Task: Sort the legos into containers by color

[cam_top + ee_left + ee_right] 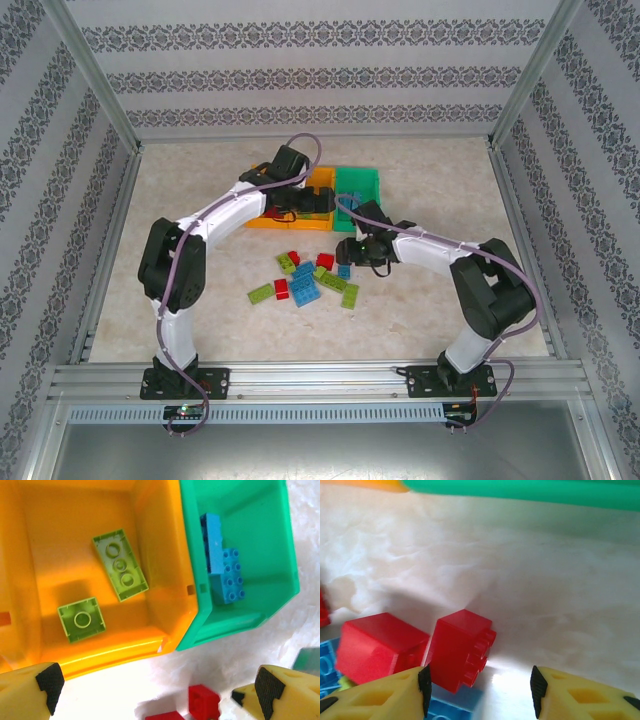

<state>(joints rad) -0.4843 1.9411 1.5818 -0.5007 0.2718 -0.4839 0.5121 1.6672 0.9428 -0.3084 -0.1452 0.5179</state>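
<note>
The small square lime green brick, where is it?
Left wrist view: the square brick lies in the orange plastic bin, lower left of the longer lime brick.

The left arm point(225, 215) rises from its base, bends at the elbow and reaches forward. The left gripper point(156, 687) points down, its fingers point(49, 681) spread wide and empty. The right arm point(440, 250) stretches low toward the left. The right gripper point(479, 685) is also parted and empty.
</note>
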